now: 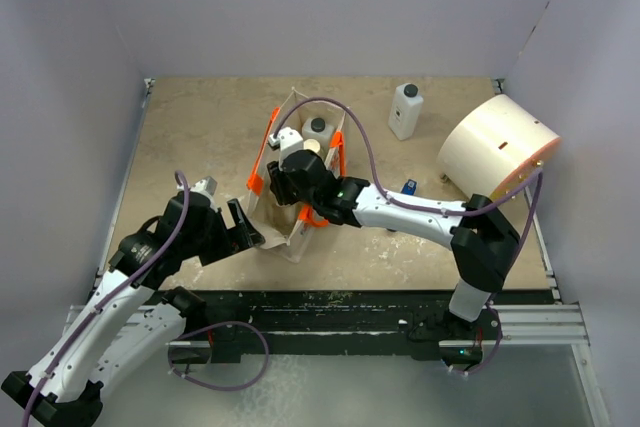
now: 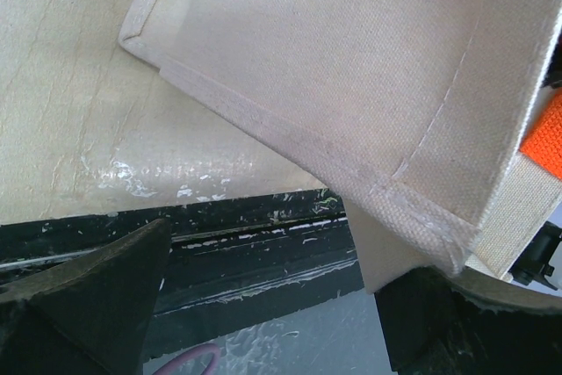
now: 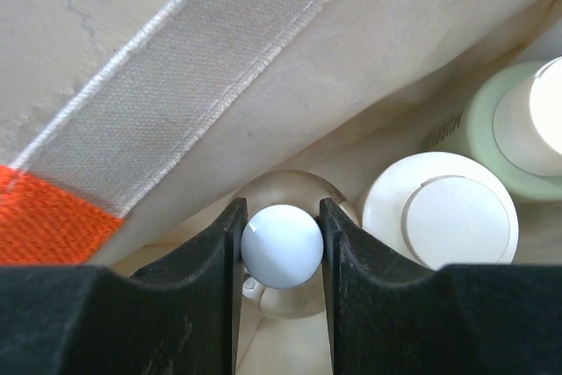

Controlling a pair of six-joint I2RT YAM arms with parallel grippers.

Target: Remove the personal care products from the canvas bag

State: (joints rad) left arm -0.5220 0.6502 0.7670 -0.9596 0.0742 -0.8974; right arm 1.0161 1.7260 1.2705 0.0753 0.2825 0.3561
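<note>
A cream canvas bag with orange handles (image 1: 282,235) stands mid-worktop (image 1: 200,137). The right gripper (image 3: 281,221) reaches inside it, clenched on the round cap of a small white-capped beige bottle (image 3: 277,183), just beside a cream-capped round bottle (image 3: 439,221). The left gripper (image 2: 277,261) is spread, unclenched, at the bag's near corner. A white squarish dark-capped bottle (image 1: 405,112) stands near the far edge.
</note>
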